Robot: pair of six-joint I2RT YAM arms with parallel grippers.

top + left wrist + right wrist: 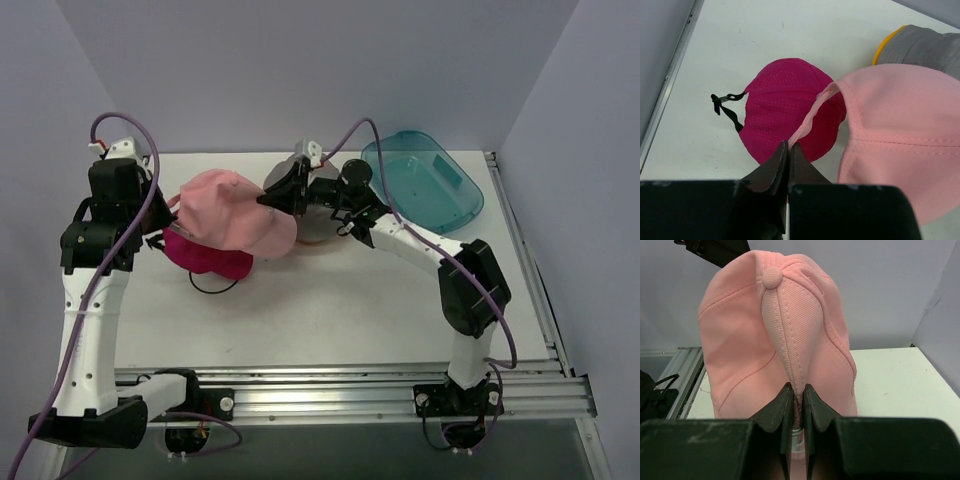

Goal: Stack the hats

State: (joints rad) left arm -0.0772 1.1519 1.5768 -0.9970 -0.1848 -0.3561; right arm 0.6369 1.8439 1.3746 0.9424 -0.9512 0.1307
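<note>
Over the magenta cap [785, 100], the pale pink cap [235, 210] hangs between both arms: left gripper [789, 150] pinched on a thin edge strip, right gripper [798, 392] clamped on a crown fold. Just beyond, grey hat [925, 47] shows its yellow edge [885, 45].

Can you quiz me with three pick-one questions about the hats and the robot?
1. Where is the magenta cap? A) on the table, partly below the pink cap B) on a shelf C) in a drawer
2. What colour is the tub at the back? A) red B) teal C) white
3. The left fingers are: A) wide open B) out of view C) shut on the pink cap's strap
Answers: 1 A, it lies beneath the lifted cap; 2 B, see-through teal; 3 C, the strap sits pinched between them.
</note>
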